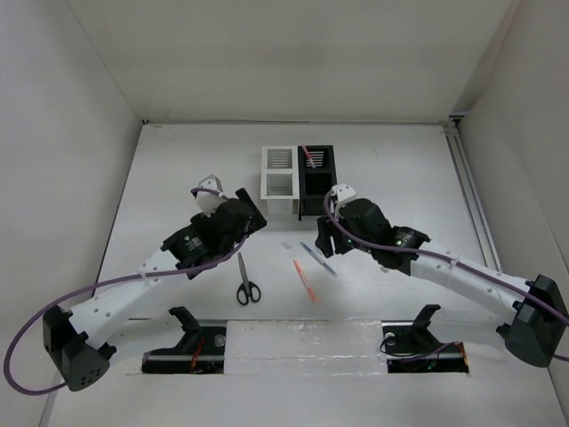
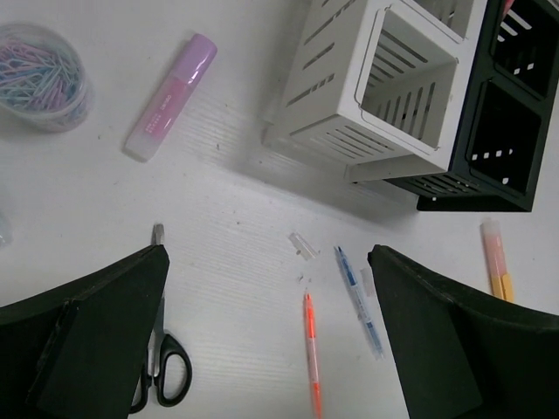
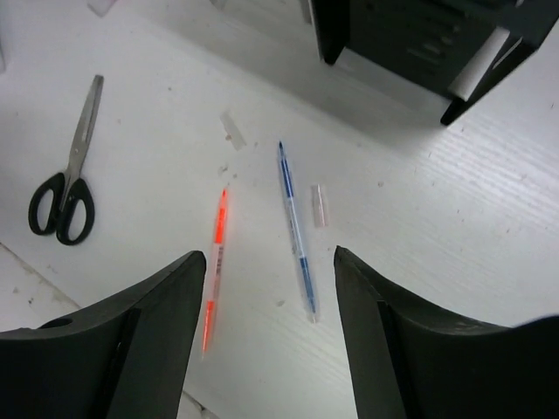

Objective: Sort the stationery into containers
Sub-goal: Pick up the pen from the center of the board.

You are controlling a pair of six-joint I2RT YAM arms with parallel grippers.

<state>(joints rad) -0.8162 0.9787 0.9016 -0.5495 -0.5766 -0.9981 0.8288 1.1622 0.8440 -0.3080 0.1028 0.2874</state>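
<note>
Two pens lie loose on the counter [image 1: 178, 160] between my arms: an orange pen [image 1: 305, 277] and a blue pen [image 1: 318, 259], apart from each other, with the black-handled scissors [image 1: 247, 283] well to their left. My left fingers [image 2: 96, 340] are spread to their widest and hold nothing. My right fingers [image 3: 410, 349] stand apart over both pens, also with nothing in them.

Only the overhead view fully shows a red pen [image 1: 310, 157] leaning in the far compartment of the black organizer [image 1: 316, 189], which touches the white organizer [image 1: 277, 182]. Only my left wrist camera shows a clear jar of paper clips [image 2: 39, 74], a pink stick [image 2: 172, 96] near it, and a pink-and-yellow highlighter [image 2: 496, 262] lying just beside the black organizer. A small clear cap [image 3: 319, 205] shows beside the blue pen.
</note>
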